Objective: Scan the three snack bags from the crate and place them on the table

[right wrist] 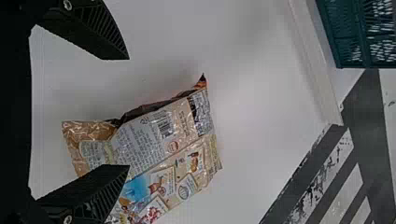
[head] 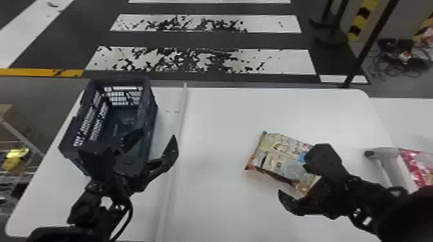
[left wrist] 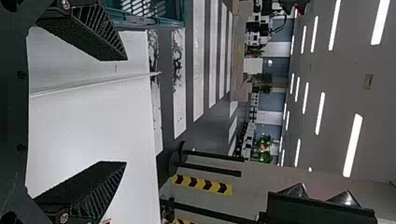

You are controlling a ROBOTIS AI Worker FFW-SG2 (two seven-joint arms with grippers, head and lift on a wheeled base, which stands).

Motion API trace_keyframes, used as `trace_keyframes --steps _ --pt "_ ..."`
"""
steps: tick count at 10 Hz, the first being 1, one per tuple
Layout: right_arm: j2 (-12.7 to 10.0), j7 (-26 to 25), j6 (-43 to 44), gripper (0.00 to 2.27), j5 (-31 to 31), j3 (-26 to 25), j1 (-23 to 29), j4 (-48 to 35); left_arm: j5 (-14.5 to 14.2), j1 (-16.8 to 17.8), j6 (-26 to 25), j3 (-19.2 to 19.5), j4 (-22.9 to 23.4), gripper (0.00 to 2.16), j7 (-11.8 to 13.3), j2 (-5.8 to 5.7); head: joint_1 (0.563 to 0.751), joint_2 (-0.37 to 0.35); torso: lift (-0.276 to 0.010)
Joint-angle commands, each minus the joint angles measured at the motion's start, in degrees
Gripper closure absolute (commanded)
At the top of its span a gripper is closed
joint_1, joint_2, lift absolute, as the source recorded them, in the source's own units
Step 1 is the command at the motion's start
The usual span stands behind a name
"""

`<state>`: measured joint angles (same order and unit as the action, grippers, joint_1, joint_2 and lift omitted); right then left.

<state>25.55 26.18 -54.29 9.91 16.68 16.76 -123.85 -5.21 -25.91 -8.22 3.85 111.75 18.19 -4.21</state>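
The tan, printed plastic snack bag (head: 274,151) lies on the white table (head: 222,128), barcode (right wrist: 165,124) upward (presumably to suit scanning). Right gripper (head: 293,177): jaws wide, near the bag. Left gripper (head: 157,133): jaws wide, near the blue-green plastic crate (head: 149,109); crate contents cannot be confirmed.

1. A white table (head: 219,128) spans the middle and bottom of the head view, its far corners rounded.
2. A pale strip (head: 181,112) runs up it, left of centre.
3. The dark crate (head: 152,112) stands upright at the left.
4. A snack bag (head: 280,154) (beige, printed side up) lies right of centre.
5. At the right edge, a red-and-white bag (head: 420,164) (supporting surface unclear).
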Motion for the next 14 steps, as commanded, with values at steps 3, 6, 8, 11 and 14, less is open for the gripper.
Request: trace_keyframes --steps 3,6,8,11,14 --pt "-4.0 2.4 -0.5 0.17 -16.0 -12.7 0.2 -0.7 -0.1 0.3 0.0 -0.2 -0.1 0.08 0.0 0.0 0.695 0.049 -0.062" --pt "-7.0 4.5 -0.2 2.24 -17.8 -16.7 0.1 0.5 -0.1 0.3 0.2 -0.2 -0.5 0.08 0.0 0.08 0.695 0.038 -0.062" --pt "-7.7 4.0 4.6 2.25 -17.6 -17.3 -1.0 4.0 0.0 0.2 0.2 -0.3 -0.7 0.08 0.0 0.17 0.695 0.028 -0.062" --pt "-8.4 2.0 11.3 2.25 -15.7 -17.4 -4.6 12.0 0.2 0.2 0.2 -0.6 -0.7 0.08 0.0 0.35 0.695 0.004 -0.062" --pt "-8.4 2.1 15.5 2.25 -13.1 -15.9 -7.4 22.0 0.2 0.5 0.2 -0.9 -0.9 0.08 0.0 0.26 0.695 -0.032 -0.062"
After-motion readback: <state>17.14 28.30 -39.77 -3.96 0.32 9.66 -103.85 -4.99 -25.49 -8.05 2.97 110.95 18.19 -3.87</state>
